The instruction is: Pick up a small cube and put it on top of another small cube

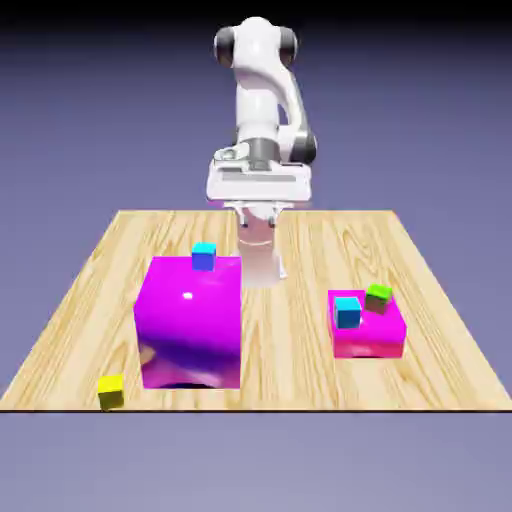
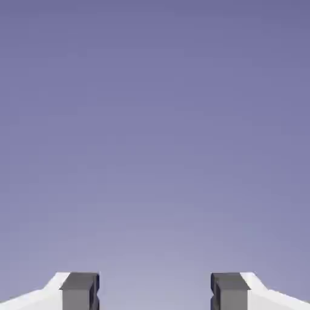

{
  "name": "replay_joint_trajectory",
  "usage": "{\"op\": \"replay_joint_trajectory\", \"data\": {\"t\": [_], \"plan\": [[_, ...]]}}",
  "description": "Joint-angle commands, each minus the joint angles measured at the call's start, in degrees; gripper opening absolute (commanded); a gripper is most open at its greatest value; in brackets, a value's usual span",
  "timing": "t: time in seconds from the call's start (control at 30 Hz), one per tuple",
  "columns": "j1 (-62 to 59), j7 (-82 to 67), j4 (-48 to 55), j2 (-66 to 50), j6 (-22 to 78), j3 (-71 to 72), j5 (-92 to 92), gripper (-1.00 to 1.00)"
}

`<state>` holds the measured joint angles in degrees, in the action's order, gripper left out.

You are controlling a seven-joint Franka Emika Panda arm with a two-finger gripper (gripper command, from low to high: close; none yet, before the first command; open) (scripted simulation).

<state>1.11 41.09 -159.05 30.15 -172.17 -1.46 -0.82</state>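
Note:
The small yellow cube (image 1: 111, 391) lies on the table near its front edge, at the exterior view's left. One tiny cyan cube (image 1: 204, 256) sits on top of the large magenta cube (image 1: 190, 320). A second cyan cube (image 1: 347, 312) rests on the low magenta block (image 1: 367, 328). My gripper (image 1: 257, 218) hangs high at the far side of the table, well away from every cube. In the hand view the gripper (image 2: 154, 292) is open, its grey fingertips (image 2: 79, 292) wide apart with nothing between them. That view shows only the backdrop.
A tiny green cube (image 1: 378, 297) shares the low magenta block with the cyan one. The large magenta cube stands between the arm and the yellow cube. The wooden table (image 1: 300, 380) ends just in front of the yellow cube.

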Motion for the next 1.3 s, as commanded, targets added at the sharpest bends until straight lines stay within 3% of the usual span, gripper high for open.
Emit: {"op": "replay_joint_trajectory", "data": {"t": [0.0, 1.27], "plan": [[0.4, -1.1, 1.6, -2.1, 1.5, -1.2, -0.7, 0.0], [13.7, -44.1, 63.1, -81.0, 59.6, -47.3, -26.4, 0.0]]}}
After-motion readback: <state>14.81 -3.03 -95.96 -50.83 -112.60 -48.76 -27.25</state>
